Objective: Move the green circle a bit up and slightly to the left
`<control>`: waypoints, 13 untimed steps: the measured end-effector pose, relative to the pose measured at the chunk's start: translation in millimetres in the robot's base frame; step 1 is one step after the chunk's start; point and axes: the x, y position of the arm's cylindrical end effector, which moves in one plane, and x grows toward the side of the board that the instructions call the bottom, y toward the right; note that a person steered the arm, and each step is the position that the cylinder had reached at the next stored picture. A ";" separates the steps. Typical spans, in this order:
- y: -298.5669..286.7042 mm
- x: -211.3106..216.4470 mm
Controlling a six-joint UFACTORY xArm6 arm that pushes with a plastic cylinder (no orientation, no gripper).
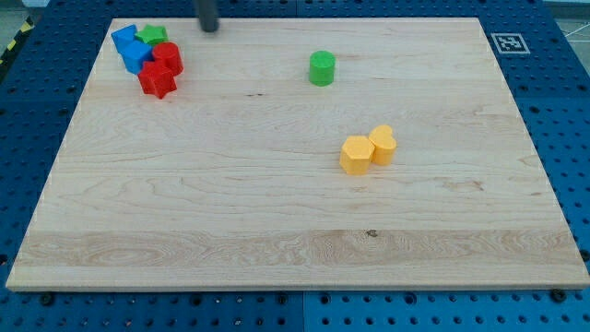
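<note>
You've got the green circle [322, 68] standing alone on the board [277, 221], upper middle. My tip [209, 28] sits at the top edge, well left of it, just right of the cluster: 2 blue blocks [130, 48], green block [153, 36], 2 red blocks [161, 70]. No claw here, just a rod. 2 yellow blocks [367, 151] touch, lower right of the circle.

Rod [207, 14] cut off by view's top; green block [153, 35] in plain view behind red ones [162, 69].

green circle [322, 68] alone near the top edge, block cluster [147, 58] crowding top-left corner, yellow pair [367, 149] right of centre, open board [184, 203] between
</note>
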 end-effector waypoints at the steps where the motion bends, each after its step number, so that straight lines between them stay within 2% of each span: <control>1: 84.7 2.7; 2: 171.0 12.6; 3: 229.1 35.5; 4: 232.4 103.0; 5: 211.7 134.5; 6: 166.3 162.4; 8: 157.1 128.2; 9: 156.1 124.4; 10: 122.0 124.4; 11: 115.1 124.4; 13: 219.1 122.0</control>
